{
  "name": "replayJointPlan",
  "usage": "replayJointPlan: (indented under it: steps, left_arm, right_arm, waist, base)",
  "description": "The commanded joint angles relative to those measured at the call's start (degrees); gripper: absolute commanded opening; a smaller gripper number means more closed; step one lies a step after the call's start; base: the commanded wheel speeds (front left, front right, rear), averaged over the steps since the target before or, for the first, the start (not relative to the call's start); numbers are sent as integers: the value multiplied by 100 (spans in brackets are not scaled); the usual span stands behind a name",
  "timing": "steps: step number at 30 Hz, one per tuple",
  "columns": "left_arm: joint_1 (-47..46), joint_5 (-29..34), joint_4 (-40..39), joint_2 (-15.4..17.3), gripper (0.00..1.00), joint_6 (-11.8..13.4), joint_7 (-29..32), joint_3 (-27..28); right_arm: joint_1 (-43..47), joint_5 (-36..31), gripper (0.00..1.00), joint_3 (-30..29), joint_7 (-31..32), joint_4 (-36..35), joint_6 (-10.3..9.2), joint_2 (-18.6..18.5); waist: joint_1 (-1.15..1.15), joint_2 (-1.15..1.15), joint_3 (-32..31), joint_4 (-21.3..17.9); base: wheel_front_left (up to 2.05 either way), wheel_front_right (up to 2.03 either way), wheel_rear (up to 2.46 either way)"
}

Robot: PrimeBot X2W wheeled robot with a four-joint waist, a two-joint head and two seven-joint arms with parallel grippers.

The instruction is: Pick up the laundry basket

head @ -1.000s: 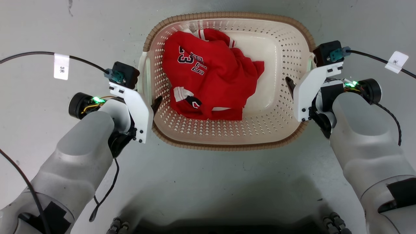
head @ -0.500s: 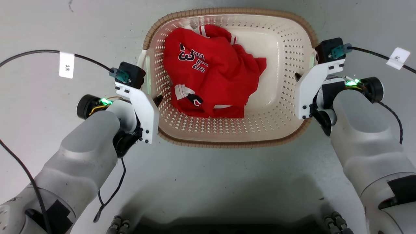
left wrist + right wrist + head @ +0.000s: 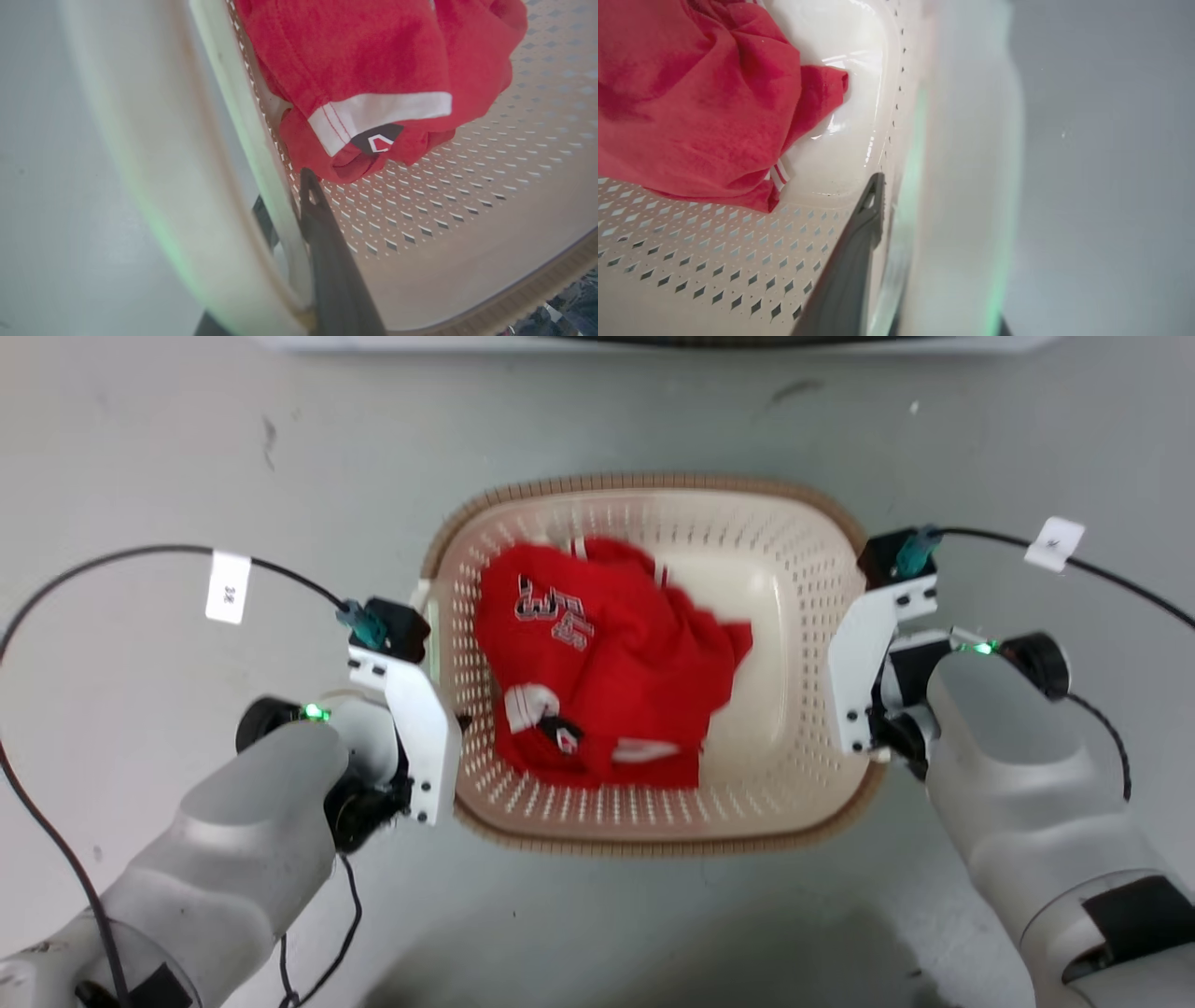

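The laundry basket (image 3: 794, 616) is cream-white with perforated walls and a brown woven-look rim, and it sits in the middle of the head view between my two arms. A crumpled red jersey (image 3: 607, 681) lies inside it. My left gripper (image 3: 457, 721) is shut on the basket's left wall (image 3: 243, 116), with one dark finger (image 3: 322, 233) inside and the other outside. My right gripper (image 3: 854, 644) is shut on the right wall (image 3: 952, 163) in the same way, its inner finger (image 3: 859, 242) lying along the perforated side. White wrist brackets hide most of both grippers in the head view.
Grey floor (image 3: 140, 448) surrounds the basket. A pale appliance edge (image 3: 653, 341) runs along the top of the head view. Black cables with white tags (image 3: 228, 588) arc out from each wrist. A dark shadow lies on the floor at the bottom centre.
The head camera has moved, so the whole picture has shifted and the basket shows smaller and lower. Both grippers' inner fingers have drawn in against the basket's side walls.
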Motion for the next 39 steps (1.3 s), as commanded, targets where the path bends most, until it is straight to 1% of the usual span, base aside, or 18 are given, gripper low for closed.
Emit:
replayJointPlan:
  steps: [1,8,12,21,23,25,28,31,34,39]
  left_arm:
    - [65,-107,-56,170,0,-26,132,-38]
    - [431,-576,-350,354,0,-26,794,-186]
    - [639,-774,-469,352,0,-27,1007,-215]
    - [1003,-1104,-481,408,0,-39,1575,-240]
    - [1052,-1230,-511,424,0,-40,1643,-229]
    - [1135,-1312,-614,443,0,-42,1841,-236]
    - [1259,-1356,-683,501,0,-42,2102,-248]
    - [1373,-1417,-679,487,0,-42,2296,-249]
    - [1484,-1463,-624,487,0,-42,2408,-251]
    - [1666,-1544,-517,474,0,-41,2603,-254]
  right_arm:
    - [205,24,0,173,243,71,0,-131]
    - [483,468,0,522,1084,64,1,-135]
    - [701,726,0,667,1386,50,7,-134]
    - [1251,1368,0,1241,2062,-296,10,-115]
    - [1325,1513,0,1392,2192,-406,15,-113]
    - [1410,1713,0,1484,2319,-509,26,-98]
    - [1504,1951,0,1646,2569,-582,29,-92]
    - [1595,2117,0,1855,2768,-665,32,-87]
    - [1727,2385,0,2133,3027,-917,35,-71]
    - [1843,2798,0,2356,3246,-1067,38,-62]
  waist:
    - [0,0,-498,7]
    - [0,0,-1520,14]
    - [0,0,-2125,38]
    - [0,0,-3375,-34]
    - [0,0,-3594,-57]
    - [0,0,-3790,-83]
    - [0,0,-4110,-114]
    - [0,0,-4402,-135]
    - [0,0,-4546,-198]
    - [0,0,-4750,-269]
  base:
    - [0,0,0]
    - [0,0,0]
    - [0,0,0]
    - [0,0,0]
    - [0,0,0]
    - [0,0,0]
    - [0,0,0]
    - [0,0,0]
    - [0,0,0]
    - [0,0,0]
